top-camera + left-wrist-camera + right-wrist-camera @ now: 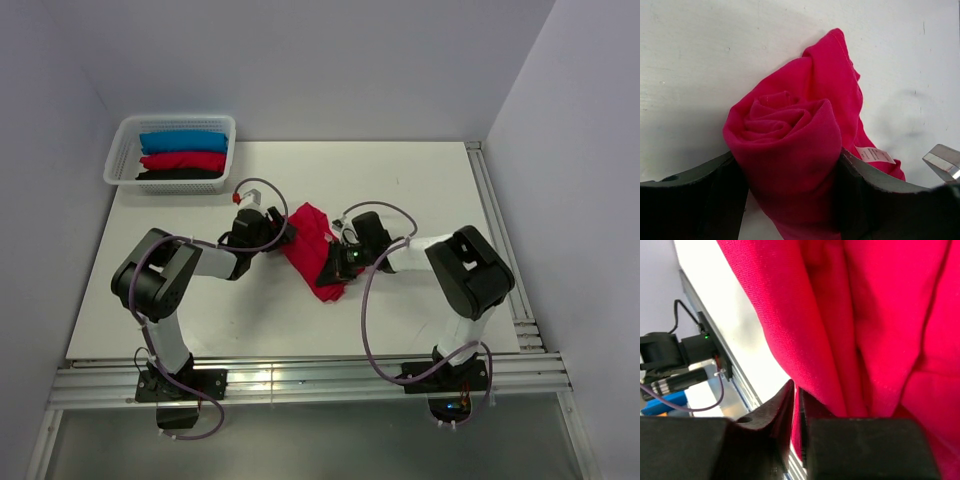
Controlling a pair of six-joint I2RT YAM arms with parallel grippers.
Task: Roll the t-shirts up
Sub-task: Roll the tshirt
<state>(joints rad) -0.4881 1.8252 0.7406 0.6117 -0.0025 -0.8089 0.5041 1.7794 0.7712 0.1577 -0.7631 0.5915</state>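
While the left hand (pixel 790 192) clamps the rolled crimson t-shirt (pixel 805 100), the right hand (pixel 796 410) pinches its edge.

T-shirt (pixel 312 250) on table (pixel 430 190), basket (pixel 120 165) behind, far left

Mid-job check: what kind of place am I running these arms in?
Looks like a robot lab test cell, not a home: a white table boxed in by plain white walls, an aluminium rail carrying the arm bases, and a white basket of rolled shirts.
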